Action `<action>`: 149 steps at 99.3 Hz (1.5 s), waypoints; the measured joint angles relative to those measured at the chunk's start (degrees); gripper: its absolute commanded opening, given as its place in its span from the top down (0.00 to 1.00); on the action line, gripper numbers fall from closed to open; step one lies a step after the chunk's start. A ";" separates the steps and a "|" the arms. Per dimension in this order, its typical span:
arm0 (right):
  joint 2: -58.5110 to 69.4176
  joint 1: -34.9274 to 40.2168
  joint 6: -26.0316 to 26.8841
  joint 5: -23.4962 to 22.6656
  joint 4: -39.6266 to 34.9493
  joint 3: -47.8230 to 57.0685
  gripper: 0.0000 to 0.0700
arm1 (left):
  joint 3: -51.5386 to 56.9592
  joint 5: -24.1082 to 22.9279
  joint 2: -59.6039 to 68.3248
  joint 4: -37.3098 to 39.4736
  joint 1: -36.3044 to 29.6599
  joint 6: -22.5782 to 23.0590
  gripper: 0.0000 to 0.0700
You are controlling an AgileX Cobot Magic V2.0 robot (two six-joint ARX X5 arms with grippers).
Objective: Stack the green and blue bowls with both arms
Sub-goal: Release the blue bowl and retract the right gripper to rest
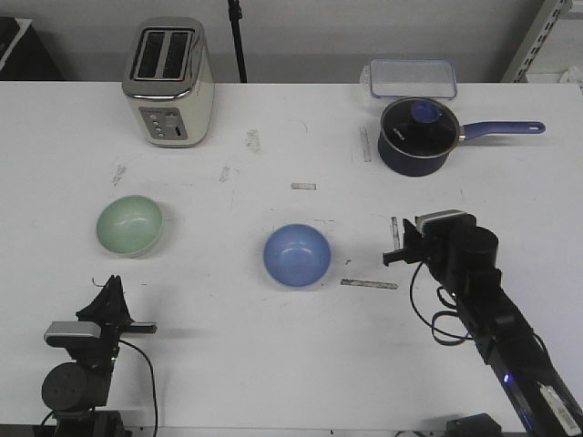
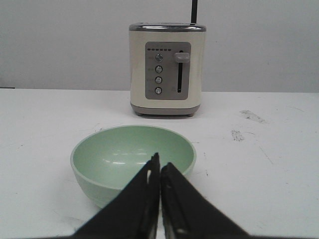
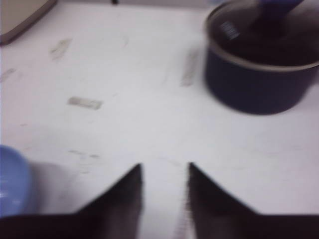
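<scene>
The pale green bowl (image 1: 129, 225) sits upright on the white table at the left. The blue bowl (image 1: 296, 255) sits upright near the middle. Both are empty and apart. My left gripper (image 1: 111, 282) is near the front edge, just in front of the green bowl. In the left wrist view it (image 2: 159, 163) is shut and empty, its tips pointing at the green bowl (image 2: 114, 159). My right gripper (image 1: 395, 244) is to the right of the blue bowl. In the right wrist view it (image 3: 164, 169) is open and empty over bare table, with the blue bowl (image 3: 12, 179) at the frame's edge.
A cream toaster (image 1: 169, 82) stands at the back left and also shows in the left wrist view (image 2: 167, 69). A dark navy saucepan (image 1: 417, 137) with a lid and blue handle stands at the back right, with a clear lidded box (image 1: 412, 77) behind it. The saucepan also shows in the right wrist view (image 3: 261, 74).
</scene>
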 measured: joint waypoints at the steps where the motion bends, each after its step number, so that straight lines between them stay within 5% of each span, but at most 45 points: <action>1: -0.50 -0.28 -0.22 0.02 0.55 -0.52 0.97 | 0.00 0.00 0.00 0.02 0.00 0.00 0.99; 26: -13.55 -5.70 -1.51 0.02 11.67 -13.64 0.97 | 0.00 0.00 0.00 0.02 0.00 0.00 0.99; 57: -29.79 -10.71 -1.66 0.04 10.62 -23.28 0.97 | 0.00 0.00 0.00 0.02 0.00 0.00 0.99; 102: -47.93 -10.86 0.00 0.11 7.23 -23.85 0.97 | 0.00 0.00 0.00 0.02 0.00 0.00 0.99; 149: -50.49 -10.84 0.87 4.35 6.71 -23.85 0.98 | 0.00 0.00 0.00 0.00 0.00 0.00 0.99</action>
